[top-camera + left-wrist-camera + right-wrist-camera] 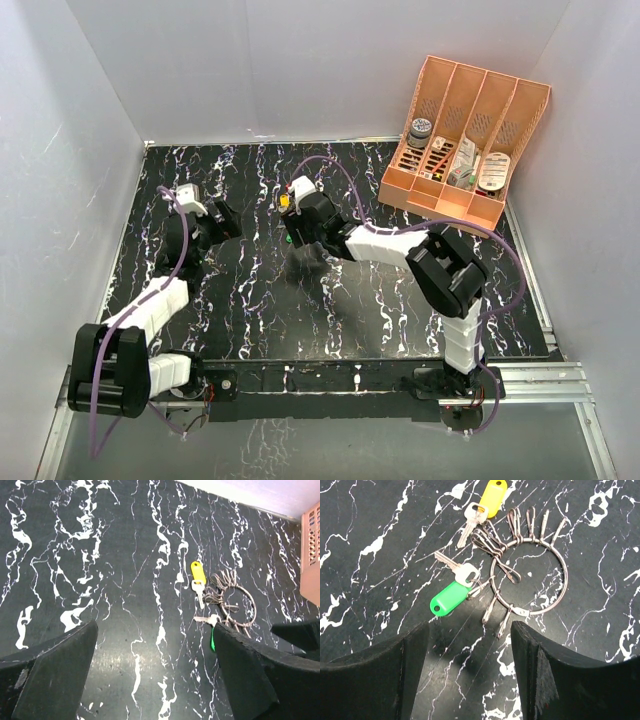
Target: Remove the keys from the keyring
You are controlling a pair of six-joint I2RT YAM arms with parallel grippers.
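The keyring [540, 611] is a thin silver loop lying flat on the black marbled mat, with several small wire clips on it. The green key [449, 599] and the yellow-orange key [492, 491], each with a small silver key beside it, hang off the ring's left side on clips. My right gripper [470, 647] is open and empty, hovering just near of the ring, its fingers either side of the lower clips. My left gripper [155, 650] is open and empty, left of the keys. It sees the yellow key [198, 572], the ring [253, 607] and a sliver of green [212, 641].
An orange divided organizer [465, 140] holding small items stands at the back right; its corner shows in the left wrist view [311, 555]. White walls enclose the mat. From above, the right gripper [297, 218] covers the ring and the left gripper [230, 220] sits to its left.
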